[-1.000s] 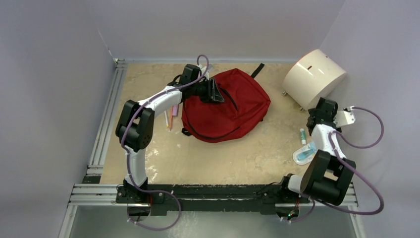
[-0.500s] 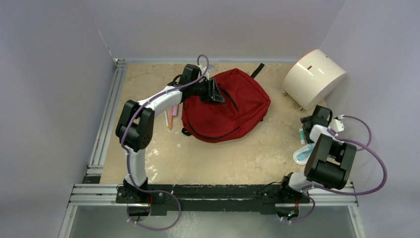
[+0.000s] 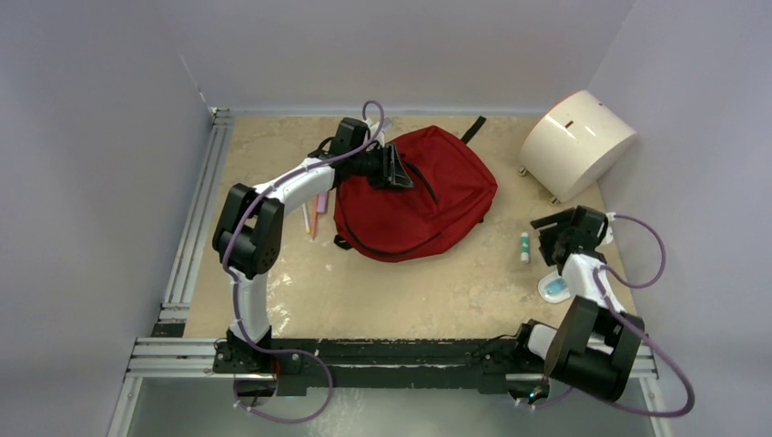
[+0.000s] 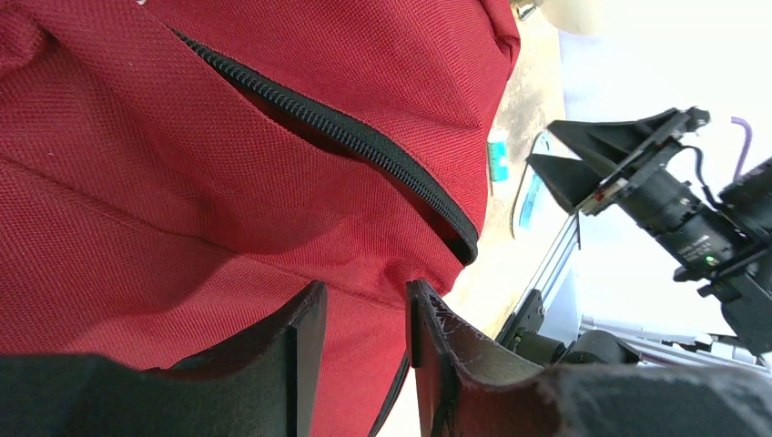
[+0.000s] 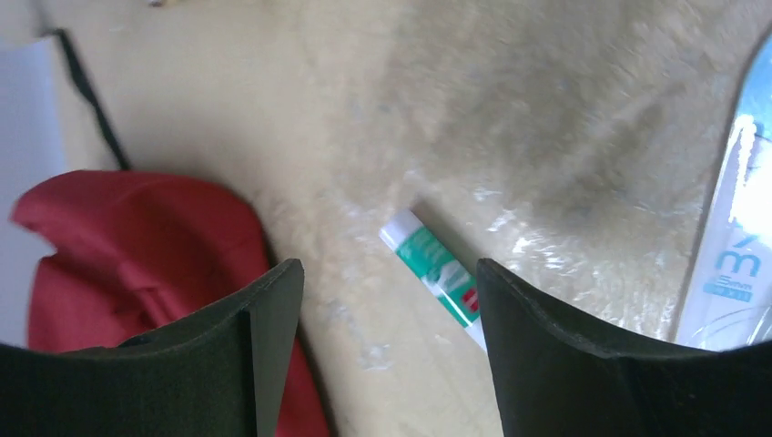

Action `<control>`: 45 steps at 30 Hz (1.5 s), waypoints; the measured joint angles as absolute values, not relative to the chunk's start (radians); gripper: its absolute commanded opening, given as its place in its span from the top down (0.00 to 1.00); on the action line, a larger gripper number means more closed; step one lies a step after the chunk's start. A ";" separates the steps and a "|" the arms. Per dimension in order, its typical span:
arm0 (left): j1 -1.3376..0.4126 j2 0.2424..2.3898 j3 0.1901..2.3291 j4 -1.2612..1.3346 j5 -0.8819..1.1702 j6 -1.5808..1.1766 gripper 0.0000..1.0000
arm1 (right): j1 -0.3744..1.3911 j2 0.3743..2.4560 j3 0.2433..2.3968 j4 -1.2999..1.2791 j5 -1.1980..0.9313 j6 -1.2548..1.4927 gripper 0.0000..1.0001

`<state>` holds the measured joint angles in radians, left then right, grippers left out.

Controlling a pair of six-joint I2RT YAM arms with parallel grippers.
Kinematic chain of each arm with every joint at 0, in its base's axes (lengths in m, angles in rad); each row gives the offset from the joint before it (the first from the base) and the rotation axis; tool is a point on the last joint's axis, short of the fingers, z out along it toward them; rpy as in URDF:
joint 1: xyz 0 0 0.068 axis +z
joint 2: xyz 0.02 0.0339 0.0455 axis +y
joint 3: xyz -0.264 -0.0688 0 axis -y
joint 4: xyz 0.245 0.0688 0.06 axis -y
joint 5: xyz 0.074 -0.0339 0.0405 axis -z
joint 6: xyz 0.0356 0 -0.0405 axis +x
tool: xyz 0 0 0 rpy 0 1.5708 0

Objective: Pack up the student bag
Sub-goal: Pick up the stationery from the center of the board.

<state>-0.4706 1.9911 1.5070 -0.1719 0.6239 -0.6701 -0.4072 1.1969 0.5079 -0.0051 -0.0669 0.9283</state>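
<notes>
The student bag (image 3: 414, 196), dark red, lies flat at the middle back of the table. My left gripper (image 3: 396, 168) rests on its upper left part. In the left wrist view its jaws (image 4: 364, 305) stand narrowly apart, over the red fabric (image 4: 228, 137) just below the partly open black zipper (image 4: 364, 146). My right gripper (image 3: 551, 238) is open and empty, low over the table to the bag's right. A white and green tube (image 3: 524, 246) lies just beyond its fingertips, also in the right wrist view (image 5: 435, 273).
A white rounded box (image 3: 576, 143) stands at the back right. A blue and white packet (image 3: 553, 288) lies by the right arm. Pens (image 3: 314, 214) lie left of the bag. Walls close the left, back and right sides.
My right arm has swung left and down, so its gripper now faces the white and green tube, which lies further left than before. The left arm and bag have not moved.
</notes>
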 measured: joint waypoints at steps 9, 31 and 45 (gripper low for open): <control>-0.471 1.991 1.507 -0.172 0.624 -0.670 0.64 | -0.370 1.134 0.700 -0.087 -0.044 0.762 0.28; -0.471 1.991 1.507 -0.172 0.617 -0.670 0.64 | 0.097 1.468 0.804 -0.189 0.078 0.635 0.43; -0.471 1.991 1.507 -0.172 0.617 -0.670 0.64 | 0.142 1.573 0.830 -0.180 0.042 0.600 0.57</control>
<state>-0.4706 1.9911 1.5066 -0.1722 0.6167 -0.6697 0.1425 1.5730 0.8299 -0.1802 0.0422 0.5999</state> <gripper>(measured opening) 0.360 0.477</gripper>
